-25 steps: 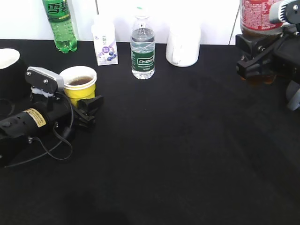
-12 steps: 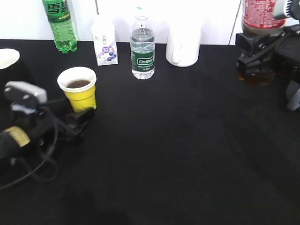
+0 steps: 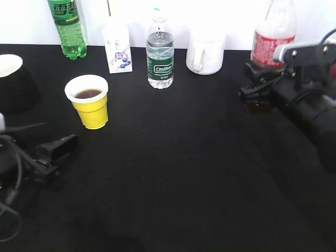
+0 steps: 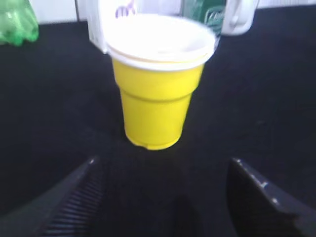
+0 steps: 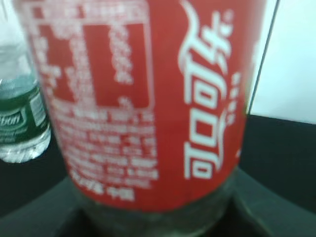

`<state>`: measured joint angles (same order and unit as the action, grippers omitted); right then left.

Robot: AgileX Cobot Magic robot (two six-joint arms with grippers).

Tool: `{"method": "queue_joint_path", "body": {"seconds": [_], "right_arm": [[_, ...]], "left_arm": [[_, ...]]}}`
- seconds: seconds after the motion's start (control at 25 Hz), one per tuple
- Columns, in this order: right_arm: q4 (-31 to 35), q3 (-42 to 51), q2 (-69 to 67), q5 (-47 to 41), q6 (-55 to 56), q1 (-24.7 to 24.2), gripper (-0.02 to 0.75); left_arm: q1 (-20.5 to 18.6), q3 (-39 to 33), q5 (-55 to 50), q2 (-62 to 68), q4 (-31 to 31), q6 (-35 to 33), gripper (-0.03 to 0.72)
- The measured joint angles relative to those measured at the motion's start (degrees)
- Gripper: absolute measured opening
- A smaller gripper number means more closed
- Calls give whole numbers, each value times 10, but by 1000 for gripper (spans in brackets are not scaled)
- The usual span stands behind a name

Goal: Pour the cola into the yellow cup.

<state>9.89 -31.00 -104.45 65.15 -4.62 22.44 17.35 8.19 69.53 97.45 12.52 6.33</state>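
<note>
The yellow cup point(image 3: 90, 107) stands upright at the left of the black table with dark liquid in it. It shows in the upper middle of the left wrist view point(image 4: 157, 96). My left gripper point(image 3: 54, 152) is open and empty, a short way in front of the cup and clear of it; its two fingers point(image 4: 163, 197) spread wide below the cup. The cola point(image 3: 270, 44) is upright at the back right, low over the table. My right gripper point(image 3: 258, 93) is shut on its lower body. Its red label point(image 5: 148, 98) fills the right wrist view, with the jaws point(image 5: 153, 224) on either side.
Along the back wall stand a green soda bottle point(image 3: 67, 26), a small carton point(image 3: 117, 50), a water bottle point(image 3: 159, 52) and a white mug point(image 3: 205, 52). A dark mug with a white inside point(image 3: 13, 79) sits at the far left edge.
My left gripper has drawn back from the yellow cup toward the front left, leaving it standing. My right gripper has brought the cola down and leftward.
</note>
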Motion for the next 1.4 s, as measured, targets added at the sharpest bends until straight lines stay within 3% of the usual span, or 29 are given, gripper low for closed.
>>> {"method": "queue_joint_path", "body": {"seconds": [0.28,0.4,0.44,0.6,0.76,0.96,1.08,1.2,1.28,1.4], "right_arm": [[-2,-2,-59,38,34,0,392],[0,28,-50,45,37,0,573],[0,48,-41,45,39,0,603],[-11,118,8,40,46,0,617],[-10,129,148,-201,46,0,614],[6,23,271,-630,-1,0,601],[-29,-82,307,-842,-6,0,596],[-127,-145,358,-973,56,0,596],[-153,-151,394,-1018,89,0,596],[-152,-151,439,-1106,117,0,596]], "left_arm": [[0,-1,0,-17,19,0,594],[0,-1,0,-17,24,0,594],[0,-1,0,-17,24,0,594],[0,-1,0,-17,24,21,592],[0,-1,-24,-17,24,82,591],[0,18,-147,-17,37,132,587],[0,91,-264,-35,117,218,585],[1,141,-400,-115,161,253,575],[29,175,-531,-209,165,254,568],[123,213,-771,-346,135,255,566]]}}
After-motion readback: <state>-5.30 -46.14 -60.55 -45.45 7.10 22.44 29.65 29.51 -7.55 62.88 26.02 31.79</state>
